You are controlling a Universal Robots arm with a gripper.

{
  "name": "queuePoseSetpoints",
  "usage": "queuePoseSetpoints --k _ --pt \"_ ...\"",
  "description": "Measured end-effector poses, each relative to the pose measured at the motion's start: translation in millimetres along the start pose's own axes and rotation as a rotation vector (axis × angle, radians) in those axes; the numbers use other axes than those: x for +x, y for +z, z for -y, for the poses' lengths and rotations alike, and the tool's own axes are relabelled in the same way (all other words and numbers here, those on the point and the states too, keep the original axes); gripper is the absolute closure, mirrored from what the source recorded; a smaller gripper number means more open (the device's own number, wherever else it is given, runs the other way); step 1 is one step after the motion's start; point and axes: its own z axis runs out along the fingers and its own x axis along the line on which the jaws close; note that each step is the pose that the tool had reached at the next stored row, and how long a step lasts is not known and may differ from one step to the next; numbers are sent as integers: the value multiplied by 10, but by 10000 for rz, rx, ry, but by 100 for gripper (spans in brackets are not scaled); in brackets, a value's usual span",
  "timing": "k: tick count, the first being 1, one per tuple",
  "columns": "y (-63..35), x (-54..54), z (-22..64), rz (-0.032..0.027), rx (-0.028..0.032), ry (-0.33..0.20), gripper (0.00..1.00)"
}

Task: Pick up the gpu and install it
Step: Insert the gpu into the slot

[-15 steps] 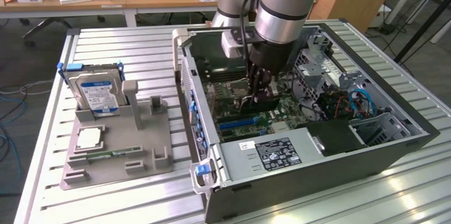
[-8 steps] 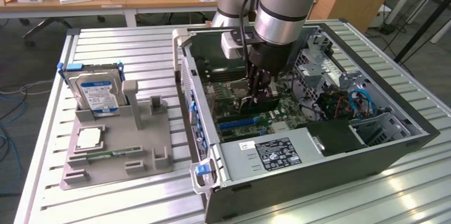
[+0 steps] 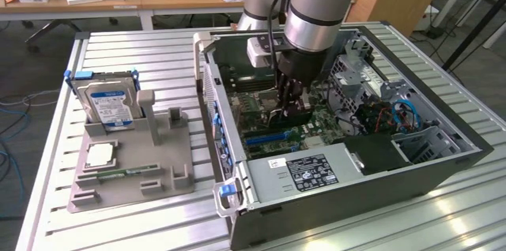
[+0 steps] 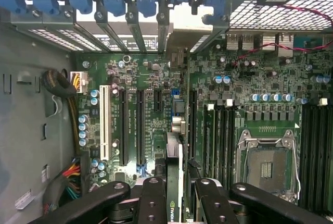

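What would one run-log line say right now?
gripper: shut on gpu | gpu: held over motherboard | place: inside computer case

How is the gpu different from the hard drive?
The gpu is dark; the hard drive is silver with a blue label. The gpu is gripped by the tool inside the case, above the green board; the hard drive rests in the grey holder, outside the case. The gpu hangs in the air; the hard drive is held up by its holder. Neither lies flat.
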Motion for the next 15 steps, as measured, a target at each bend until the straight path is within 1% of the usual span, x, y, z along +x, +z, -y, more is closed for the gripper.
queuePoseSetpoints --k 10,15 --pt "67 2 -2 0 0 0 74" --pt "71 2 -9 1 1 3 74"
